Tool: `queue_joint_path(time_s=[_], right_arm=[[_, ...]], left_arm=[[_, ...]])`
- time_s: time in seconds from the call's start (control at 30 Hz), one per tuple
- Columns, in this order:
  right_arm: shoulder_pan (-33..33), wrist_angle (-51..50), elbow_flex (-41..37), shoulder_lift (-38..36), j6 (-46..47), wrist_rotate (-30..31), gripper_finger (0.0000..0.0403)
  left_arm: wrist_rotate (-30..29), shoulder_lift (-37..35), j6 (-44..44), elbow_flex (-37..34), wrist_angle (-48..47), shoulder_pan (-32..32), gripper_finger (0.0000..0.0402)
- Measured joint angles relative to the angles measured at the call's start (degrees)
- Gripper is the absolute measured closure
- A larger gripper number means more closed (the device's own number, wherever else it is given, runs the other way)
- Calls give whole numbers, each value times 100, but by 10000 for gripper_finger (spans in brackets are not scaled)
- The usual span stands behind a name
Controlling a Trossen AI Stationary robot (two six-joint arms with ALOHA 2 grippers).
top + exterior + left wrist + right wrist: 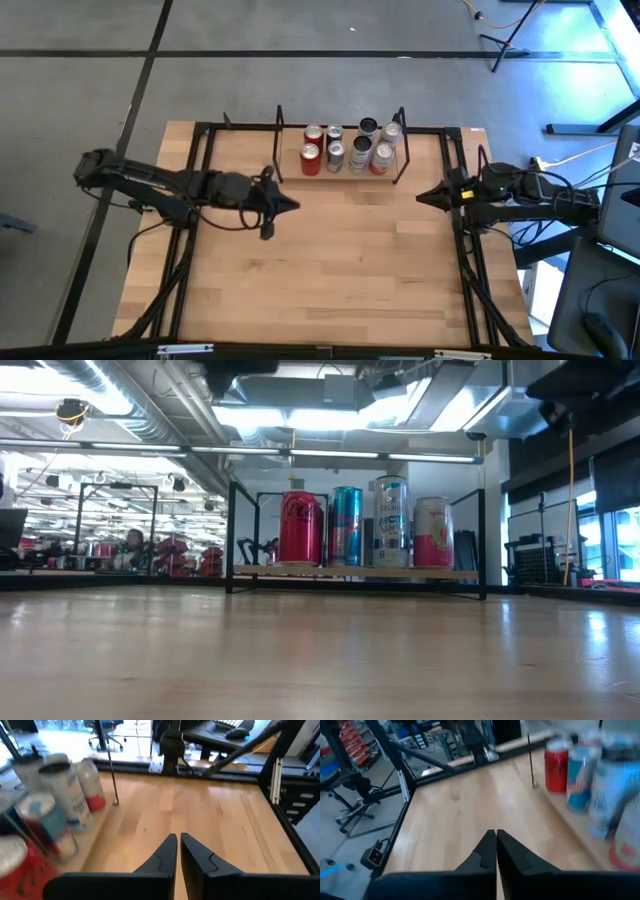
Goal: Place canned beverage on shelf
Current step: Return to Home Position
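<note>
At the left middle of the high view, the left gripper [292, 205] hangs over the bare table [330, 270], its fingers pressed together on nothing, as its wrist view confirms; it points toward the frame's centre, clear of the rack, which suits an arm with no can to carry; at upper centre stands the shelf [279, 150], a wood plank between black wire ends, bearing the canned beverages [350, 150] in a tight cluster, so the task's things sit where they belong; the low view shows the front row upright and side by side, a red can [300, 528], a blue can [346, 526], a white can [391, 522] and a pink can [433, 532], packed close, probably to save room; at right middle, the right gripper [422, 197] is likewise clamped empty near the shelf's right end; I judge the placing done and both arms parking.
</note>
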Motion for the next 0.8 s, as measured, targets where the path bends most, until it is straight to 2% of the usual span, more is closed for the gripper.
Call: queue_joint_path(time_s=[0.1,0.2,0.27,0.33,0.4,0.5,0.57,0.8], right_arm=[[0,-309,-92,-157,420,0,400],[0,-344,-89,-226,525,2,397],[4,-295,-89,-225,296,13,395],[2,-305,-157,-223,-50,68,395],[2,-294,-243,-304,-263,136,395],[2,-87,-502,-578,-335,24,395],[2,296,-730,-815,-350,-113,395],[2,1226,-1455,-1569,-383,-44,395]], left_arm=[[-17,-277,-130,-646,15,-104,389],[9,-404,-272,-1150,29,-147,389],[-96,-405,-51,-1431,62,-201,389],[-282,-407,256,-1808,446,-203,389],[-200,-538,387,-2277,1122,-192,389],[175,-1065,427,-3013,2321,-198,388],[213,-1520,433,-3527,2743,-176,388],[150,-3323,243,-4633,2939,-157,388]])
